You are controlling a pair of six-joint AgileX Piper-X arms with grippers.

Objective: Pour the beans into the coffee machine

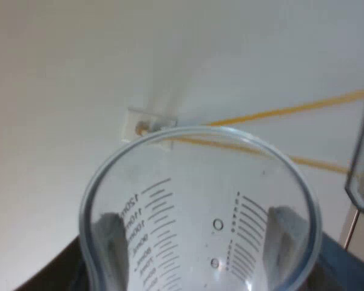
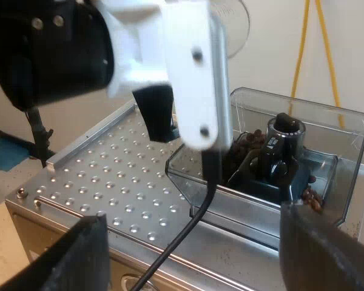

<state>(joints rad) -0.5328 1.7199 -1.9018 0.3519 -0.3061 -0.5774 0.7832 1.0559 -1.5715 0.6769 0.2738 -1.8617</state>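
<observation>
Left gripper is clamped on the measuring glass. The glass is clear plastic and round-rimmed, with black ml graduations printed down the wall. Both fingers show as dark blurs through the plastic, pressed on opposite sides. The glass is held up over the espresso machine, close by the bean hopper, whose clear edge sits just beside the glass rim in the left wrist view. The machine top is brushed metal with a grid of round dimples and a raised lip along the edge. The hopper is transparent, boxy and angular with the top open. Brown beans are piled inside around a glossy black knob at its centre. Right gripper is spread wide and holds nothing, its matte black fingers low at the machine's front. The left arm, with white housing and a black body, hangs between the right wrist camera and the hopper and blocks part of the hopper's near wall. Behind it is a plain off-white wall with a small pale wall plate. Thin yellow cables run across the wall.
</observation>
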